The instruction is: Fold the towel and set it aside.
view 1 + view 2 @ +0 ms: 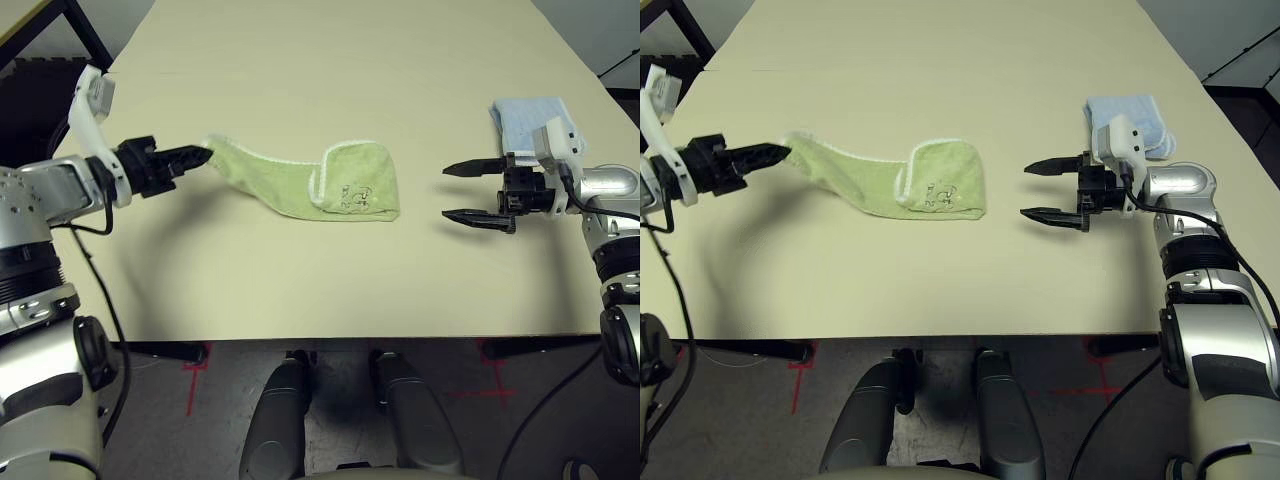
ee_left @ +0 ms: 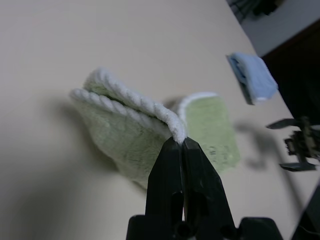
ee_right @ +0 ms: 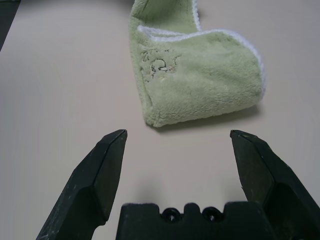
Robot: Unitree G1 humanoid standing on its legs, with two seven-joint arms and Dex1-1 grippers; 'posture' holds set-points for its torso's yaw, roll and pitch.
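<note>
The light green towel lies across the middle of the table, its right end folded over on itself with an embroidered mark on top. Its left end is lifted off the table, pinched by my left gripper, which is shut on the white-stitched edge. My right gripper hovers open a short way right of the towel's folded end, fingers pointing at it, nothing between them.
A smaller light blue folded cloth lies at the back right, just behind my right wrist. The beige table has bare surface in front of and behind the towel. Its front edge runs close to my body.
</note>
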